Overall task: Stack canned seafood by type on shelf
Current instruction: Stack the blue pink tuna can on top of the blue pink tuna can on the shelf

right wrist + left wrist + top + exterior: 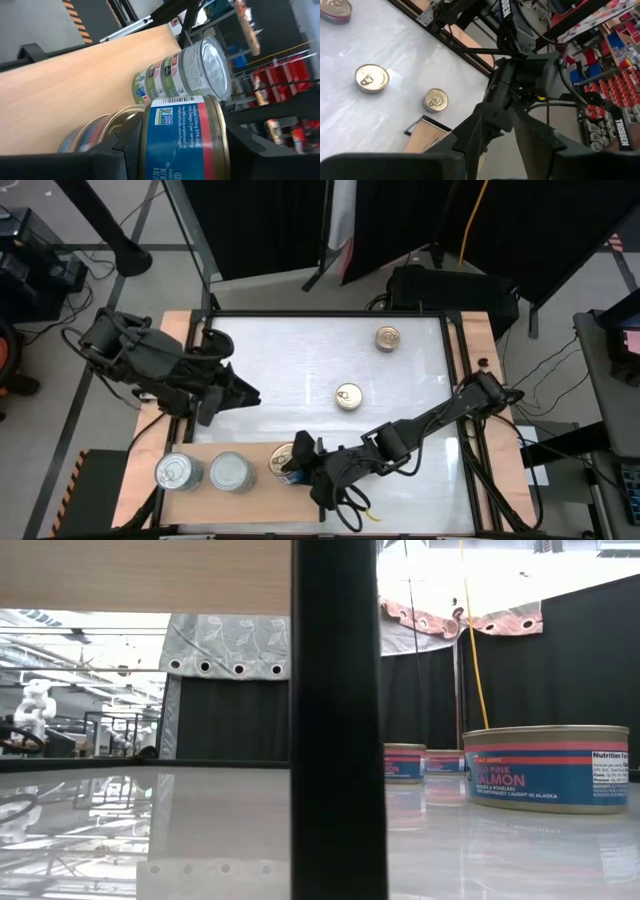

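Note:
My right gripper (292, 464) reaches over the right end of the wooden shelf (200, 505) and is shut on a gold-lidded, blue-labelled tin (182, 135). Just below and behind it sits another gold-lidded tin (87, 135) on the shelf. Further left on the shelf stand a stack of green-labelled, silver-lidded tins (197, 70) and a second stack (178, 472). Three gold-lidded tins (348, 396) (388, 338) rest on the white table. My left gripper (240, 392) hovers partly open and empty at the table's left side. My right gripper pinches the tin's labelled side wall (155, 145) between its two fingers (112, 155), one on each side. The fingers come from the table's right, slanting down. The tin's lid (283, 459) faces up. Whether it rests on the tin beneath, I cannot tell.
In the low view a dark upright post (335, 720) blocks the middle, and salmon tins (545, 768) (405, 762) stand on the table to its right. The table's frame rails (455, 380) run along its sides. Bare white table lies between the two arms.

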You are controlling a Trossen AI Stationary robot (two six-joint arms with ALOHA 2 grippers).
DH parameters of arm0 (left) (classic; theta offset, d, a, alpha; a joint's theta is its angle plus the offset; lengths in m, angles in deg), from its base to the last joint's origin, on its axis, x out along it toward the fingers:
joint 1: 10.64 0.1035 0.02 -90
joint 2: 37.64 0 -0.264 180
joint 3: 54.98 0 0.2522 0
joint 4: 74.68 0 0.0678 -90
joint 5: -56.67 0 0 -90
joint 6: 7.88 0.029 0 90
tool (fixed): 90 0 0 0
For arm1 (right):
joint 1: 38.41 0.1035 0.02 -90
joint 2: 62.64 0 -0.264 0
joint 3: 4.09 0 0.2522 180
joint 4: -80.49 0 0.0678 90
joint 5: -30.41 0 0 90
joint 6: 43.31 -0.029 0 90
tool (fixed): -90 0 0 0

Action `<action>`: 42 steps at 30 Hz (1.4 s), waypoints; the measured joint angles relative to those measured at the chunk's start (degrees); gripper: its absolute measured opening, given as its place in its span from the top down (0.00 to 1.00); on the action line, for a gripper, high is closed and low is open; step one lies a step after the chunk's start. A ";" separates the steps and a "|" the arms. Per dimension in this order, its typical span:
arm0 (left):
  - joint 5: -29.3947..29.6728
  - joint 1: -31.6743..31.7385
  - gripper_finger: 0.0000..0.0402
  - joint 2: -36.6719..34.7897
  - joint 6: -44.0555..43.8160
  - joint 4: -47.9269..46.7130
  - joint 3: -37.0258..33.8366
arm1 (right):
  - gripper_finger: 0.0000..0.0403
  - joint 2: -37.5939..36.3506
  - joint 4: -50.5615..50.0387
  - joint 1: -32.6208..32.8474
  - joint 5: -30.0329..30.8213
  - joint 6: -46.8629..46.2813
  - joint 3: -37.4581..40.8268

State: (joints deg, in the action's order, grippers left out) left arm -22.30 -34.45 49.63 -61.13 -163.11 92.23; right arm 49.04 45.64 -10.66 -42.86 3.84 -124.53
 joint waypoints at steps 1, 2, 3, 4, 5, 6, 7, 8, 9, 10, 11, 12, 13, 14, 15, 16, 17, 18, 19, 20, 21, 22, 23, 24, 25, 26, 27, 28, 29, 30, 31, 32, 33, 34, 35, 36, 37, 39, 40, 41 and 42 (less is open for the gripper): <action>0.00 -0.14 0.70 0.00 0.01 0.01 0.00 | 0.55 0.31 0.51 -0.03 0.20 0.35 -0.01; 0.00 -0.33 0.70 0.00 0.00 -0.02 -0.02 | 0.54 0.57 0.66 -0.03 0.31 0.43 -0.04; 0.00 -0.42 0.70 0.00 0.00 -0.03 0.00 | 0.54 0.61 0.69 -0.03 0.48 0.22 -0.07; 0.00 -0.66 0.70 0.00 0.00 -0.02 0.00 | 0.53 0.61 0.68 -0.03 0.74 -0.46 -0.07; 0.00 -0.81 0.70 0.00 0.00 -0.05 -0.02 | 0.51 0.61 0.82 -0.03 0.89 -1.50 -0.07; 0.00 -1.04 0.70 0.00 0.00 -0.06 -0.02 | 0.50 0.61 1.07 -0.03 0.78 -2.59 -0.07; 0.00 -1.20 0.70 0.00 0.00 -0.13 -0.01 | 0.48 0.61 1.16 -0.03 0.47 -3.65 -0.04; 0.01 -1.41 0.70 0.00 0.00 -0.35 -0.01 | 0.46 0.61 1.11 -0.03 -0.17 -4.74 -0.02; 0.00 -1.51 0.70 0.00 -0.02 -0.69 -0.01 | 0.44 0.59 1.11 -0.07 -0.98 -5.92 0.00; 0.00 -1.65 0.70 0.00 -0.02 -1.19 -0.02 | 0.41 0.58 1.17 -0.24 -1.72 -7.23 0.00; 0.02 -1.82 0.70 0.00 -0.02 -1.62 -0.02 | 0.39 0.50 1.22 -0.34 -2.47 -8.63 0.00; 0.06 -1.88 0.70 0.00 -0.02 -1.78 -0.02 | 0.37 0.45 1.25 -0.38 -2.82 -10.12 0.00; 0.25 -1.88 0.70 0.00 -0.02 -1.80 -0.02 | 0.35 0.39 1.31 -0.44 -3.30 -11.44 0.00; 0.55 -1.88 0.70 0.00 -0.02 -1.86 -0.02 | 0.33 0.39 1.59 -0.44 -3.34 -12.71 0.00; 0.76 -1.88 0.70 0.00 -0.02 -1.91 -0.02 | 0.32 0.39 1.79 -0.44 -3.33 -13.81 0.00; 1.05 -1.88 0.70 0.00 -0.02 -1.94 -0.02 | 0.30 0.39 2.06 -0.44 -3.35 -14.75 0.00; 1.19 -1.88 0.70 0.00 -0.02 -1.94 -0.02 | 0.30 0.39 2.61 -0.53 -3.37 -15.53 0.00; 1.25 -1.88 0.70 0.00 -0.02 -1.94 -0.02 | 0.29 0.39 3.17 -0.67 -3.42 -16.22 0.00; 1.25 -1.88 0.70 0.00 -0.02 -1.94 -0.02 | 0.29 0.37 3.31 -0.71 -3.51 -16.63 0.00; 1.27 -1.88 0.70 0.00 -0.02 -1.94 -0.02 | 0.29 0.35 3.31 -0.76 -3.53 -16.72 0.00; 1.27 -1.88 0.70 0.00 -0.02 -1.94 -0.02 | 0.29 0.35 3.28 -0.81 -3.56 -16.65 0.00; 1.28 -1.88 0.70 0.00 -0.02 -1.94 -0.02 | 0.29 0.35 3.27 -0.81 -3.49 -16.52 0.00; 1.29 -1.88 0.70 0.00 -0.02 -1.94 -0.02 | 0.29 0.29 3.23 -0.81 -3.32 -16.51 -0.01; 1.29 -1.88 0.70 0.00 -0.04 -1.94 -0.02 | 0.29 0.02 2.63 -0.79 -2.94 -16.60 -0.31; 1.31 -1.88 0.70 0.00 -0.04 -1.94 -0.02 | 0.29 -0.13 2.35 -0.59 -1.97 -17.11 -1.07; 1.31 -1.92 0.70 0.00 -0.02 -1.94 -0.02 | 0.29 -0.22 2.41 -0.36 -0.32 -18.26 -2.39; 1.39 -2.11 0.70 0.00 -0.02 -1.94 -0.02 | 0.29 -0.68 2.26 0.01 2.04 -19.88 -4.07; 1.50 -2.27 0.70 0.00 0.05 -1.94 -0.02 | 0.29 -1.52 1.17 0.45 4.91 -21.95 -5.81; 1.61 -2.57 0.70 0.00 0.40 -1.94 -0.04 | 0.29 -2.39 0.03 0.78 7.87 -24.61 -7.75; 1.76 -2.89 0.70 0.00 1.08 -1.94 -0.04 | 0.30 -3.40 -1.16 1.03 11.12 -28.11 -10.09; 2.21 -3.23 0.70 0.00 1.33 -1.94 -0.04 | 0.30 -4.47 -3.54 1.32 14.51 -32.34 -12.08; 3.02 -3.67 0.70 0.06 1.53 -1.96 -0.04 | 0.31 -5.57 -6.91 1.53 17.36 -36.75 -13.88; 4.15 -4.06 0.70 0.12 1.57 -1.97 -0.04 | 0.31 -6.55 -10.90 1.67 19.86 -41.60 -15.52; 5.28 -4.30 0.70 0.17 1.62 -2.06 -0.04 | 0.32 -7.53 -14.90 1.64 21.27 -46.21 -16.77; 6.58 -4.59 0.70 0.25 1.68 -2.20 -0.04 | 0.33 -8.51 -19.59 1.61 22.26 -50.77 -17.55; 7.79 -4.92 0.70 0.39 1.88 -2.20 -0.04 | 0.34 -9.54 -24.24 1.45 22.63 -55.20 -17.77; 8.96 -5.04 0.70 0.44 2.44 -2.18 -0.04 | 0.34 -10.62 -28.56 1.11 22.49 -59.11 -17.77; 11.34 -5.41 0.70 0.70 3.27 -2.18 -0.04 | 0.37 -12.69 -39.22 0.72 22.12 -66.71 -17.77; 12.46 -5.49 0.70 0.82 3.82 -2.18 -0.04 | 0.38 -13.48 -45.18 0.50 21.97 -70.03 -17.78; 13.61 -5.51 0.70 0.91 4.13 -2.15 -0.04 | 0.39 -13.96 -51.06 0.18 21.61 -72.90 -17.86; 14.78 -5.52 0.70 1.12 4.33 -2.15 -0.04 | 0.40 -14.12 -56.30 -0.29 20.83 -75.17 -17.85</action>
State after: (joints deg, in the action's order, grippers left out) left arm -7.52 -39.96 50.74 -56.80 -165.26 92.18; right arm 34.92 -10.66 -10.95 -22.04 -71.34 -142.38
